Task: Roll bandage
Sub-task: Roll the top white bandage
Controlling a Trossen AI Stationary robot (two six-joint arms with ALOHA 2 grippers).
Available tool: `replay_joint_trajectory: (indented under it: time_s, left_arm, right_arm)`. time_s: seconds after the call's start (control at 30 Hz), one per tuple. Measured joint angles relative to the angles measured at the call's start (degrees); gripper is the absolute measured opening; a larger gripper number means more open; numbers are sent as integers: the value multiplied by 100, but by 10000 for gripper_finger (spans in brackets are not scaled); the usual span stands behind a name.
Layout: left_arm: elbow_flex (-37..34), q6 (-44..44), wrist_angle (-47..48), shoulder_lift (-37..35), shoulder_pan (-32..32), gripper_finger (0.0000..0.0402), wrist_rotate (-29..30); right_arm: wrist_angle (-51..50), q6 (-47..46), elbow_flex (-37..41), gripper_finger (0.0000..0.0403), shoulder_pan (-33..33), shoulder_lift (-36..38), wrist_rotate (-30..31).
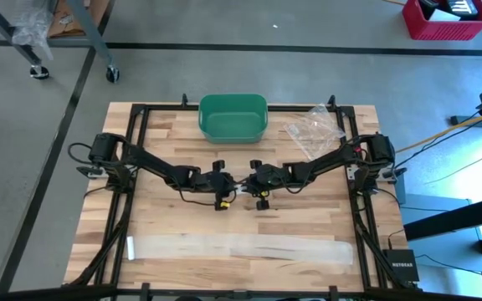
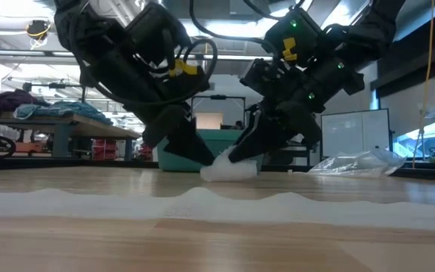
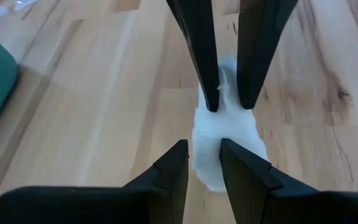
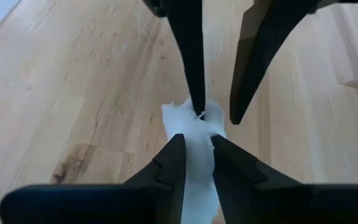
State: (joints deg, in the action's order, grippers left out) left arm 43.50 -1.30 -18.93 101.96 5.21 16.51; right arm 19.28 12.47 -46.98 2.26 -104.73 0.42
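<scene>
flat white strip [image 1: 241,248] along near worktop [image 1: 166,217] edge. small white bandage [image 2: 229,169] mid-worktop, nipped between left claw [image 3: 202,163] and right claw [image 4: 196,155], both narrow. looks like rolling just begun. next: turn it gently, keep hold.

Two dark arms work over one wooden table [image 1: 308,219], each ending in one two-finger gripper: the left gripper [image 1: 224,186] and the right gripper [image 1: 253,186]. One small white bandage wad [image 2: 229,169] lies between them. One long strip of bandage [image 1: 241,247] lies flat (stretched across the near side). One green bin [image 1: 233,117] and one clear plastic bag [image 1: 315,127] complete the count.
</scene>
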Motion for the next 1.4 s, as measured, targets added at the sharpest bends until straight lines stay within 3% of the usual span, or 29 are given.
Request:
replay_joint_trajectory:
  time_s: [0.53,0.77,1.0,1.4]
  left_arm:
    - [2,-4,14,12,0,88,-2]
    - [3,-17,2,16,0,88,-2]
    - [3,-2,12,16,0,88,-2]
    - [3,0,26,16,-2,88,-2]
  right_arm:
    - [-111,24,1,122,2,84,-153]
    - [94,135,2,86,2,20,-194]
    - [122,189,2,10,2,48,-261]
    - [183,96,2,8,2,308,-150]
